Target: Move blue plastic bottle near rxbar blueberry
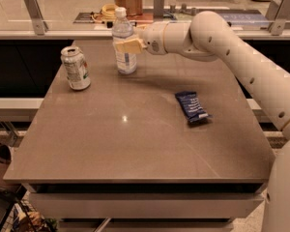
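The blue plastic bottle [124, 57], clear with a white cap and a pale label, stands upright on the table [135, 149] at the back, left of centre. My gripper [127, 45] is at the bottle's mid-height, reaching in from the right, and its tan near side overlaps the label. The bottle's base rests on the table. The rxbar blueberry [193, 107], a flat dark blue wrapper with white lettering, lies at the right of the table, well in front and to the right of the bottle.
A dented silver-green can [76, 67] stands at the back left of the table, left of the bottle. My white arm [241, 57] crosses above the table's right rear. A counter with a glass rail [34, 8] runs behind the table.
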`<move>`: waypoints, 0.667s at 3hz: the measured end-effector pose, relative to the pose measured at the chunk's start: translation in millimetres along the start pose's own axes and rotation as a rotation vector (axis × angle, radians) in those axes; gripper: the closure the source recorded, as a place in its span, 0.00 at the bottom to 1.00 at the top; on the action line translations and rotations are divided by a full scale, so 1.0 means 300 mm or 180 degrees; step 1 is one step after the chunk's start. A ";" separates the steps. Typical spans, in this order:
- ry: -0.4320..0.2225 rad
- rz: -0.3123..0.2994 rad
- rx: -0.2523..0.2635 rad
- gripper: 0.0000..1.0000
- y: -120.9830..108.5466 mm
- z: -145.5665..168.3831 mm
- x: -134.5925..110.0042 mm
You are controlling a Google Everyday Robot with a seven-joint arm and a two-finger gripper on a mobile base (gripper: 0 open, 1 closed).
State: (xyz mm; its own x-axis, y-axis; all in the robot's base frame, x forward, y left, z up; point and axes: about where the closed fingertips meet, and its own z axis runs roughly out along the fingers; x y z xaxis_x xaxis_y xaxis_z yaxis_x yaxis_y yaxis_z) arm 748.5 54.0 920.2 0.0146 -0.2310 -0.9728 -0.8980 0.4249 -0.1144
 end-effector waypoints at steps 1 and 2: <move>-0.0001 0.0001 -0.0014 1.00 0.006 0.008 -0.001; 0.0004 0.0002 -0.0015 1.00 0.007 0.008 -0.003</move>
State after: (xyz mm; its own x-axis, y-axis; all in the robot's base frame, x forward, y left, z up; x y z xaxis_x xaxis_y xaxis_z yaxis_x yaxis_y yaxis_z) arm 747.6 57.4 920.2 0.0135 -0.2317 -0.9727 -0.9001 0.4208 -0.1127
